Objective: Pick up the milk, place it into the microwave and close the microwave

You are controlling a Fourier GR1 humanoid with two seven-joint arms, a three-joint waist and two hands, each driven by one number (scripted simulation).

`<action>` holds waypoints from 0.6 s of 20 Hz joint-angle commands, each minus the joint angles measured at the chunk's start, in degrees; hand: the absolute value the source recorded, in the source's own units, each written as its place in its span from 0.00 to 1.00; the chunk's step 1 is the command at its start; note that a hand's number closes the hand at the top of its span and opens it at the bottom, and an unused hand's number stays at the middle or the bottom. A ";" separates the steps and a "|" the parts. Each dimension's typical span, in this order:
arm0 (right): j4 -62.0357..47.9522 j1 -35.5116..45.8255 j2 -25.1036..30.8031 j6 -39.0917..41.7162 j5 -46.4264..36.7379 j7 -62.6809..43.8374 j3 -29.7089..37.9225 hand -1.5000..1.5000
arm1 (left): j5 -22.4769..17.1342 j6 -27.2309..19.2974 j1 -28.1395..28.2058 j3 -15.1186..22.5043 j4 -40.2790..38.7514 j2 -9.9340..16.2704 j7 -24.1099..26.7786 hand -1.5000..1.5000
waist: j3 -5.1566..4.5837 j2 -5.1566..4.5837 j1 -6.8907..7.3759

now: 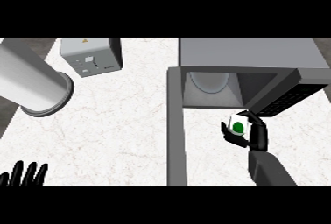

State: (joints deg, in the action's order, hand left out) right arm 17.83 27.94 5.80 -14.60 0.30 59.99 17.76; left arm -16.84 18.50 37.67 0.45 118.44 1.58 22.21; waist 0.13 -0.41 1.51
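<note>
Right hand (253, 133) curls round the milk (238, 125), partly hiding it; left hand (24, 174) open, seemingly resting.

The right robot hand (249, 133) is black on a dark grey, seemingly boxy forearm (270, 169); the left robot hand (24, 174) is black too.

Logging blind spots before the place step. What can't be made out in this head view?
- Milk: partly hidden by the right hand curled round it.
- Left hand: only fingers show; the lower edge cuts off the rest.
- Microwave cavity: deep parts in shadow.
- Microwave door: seen edge-on, its face hidden.
- Large grey cylinder: cut by the left edge.
</note>
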 commanded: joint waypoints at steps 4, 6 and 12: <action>-0.44 3.76 1.43 5.61 1.41 5.69 1.32 1.00 | -0.07 0.10 -0.04 0.02 1.29 0.00 -1.26 0.00 | 0.01 -0.02 -0.10; -0.53 3.19 -1.11 3.30 1.20 7.72 1.12 1.00 | -2.29 1.95 1.42 -1.24 1.28 0.73 -0.57 0.00 | -0.02 0.08 -0.06; 7.74 -2.08 -2.10 3.15 0.08 5.28 -2.37 1.00 | -2.15 3.81 5.20 -1.23 2.40 -0.12 0.93 0.00 | -0.13 0.55 -1.10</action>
State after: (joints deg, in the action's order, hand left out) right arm 22.37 28.34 3.91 -11.67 0.99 61.07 16.83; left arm -18.89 20.61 40.92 -0.57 120.91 1.73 21.48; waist 0.04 -0.04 0.74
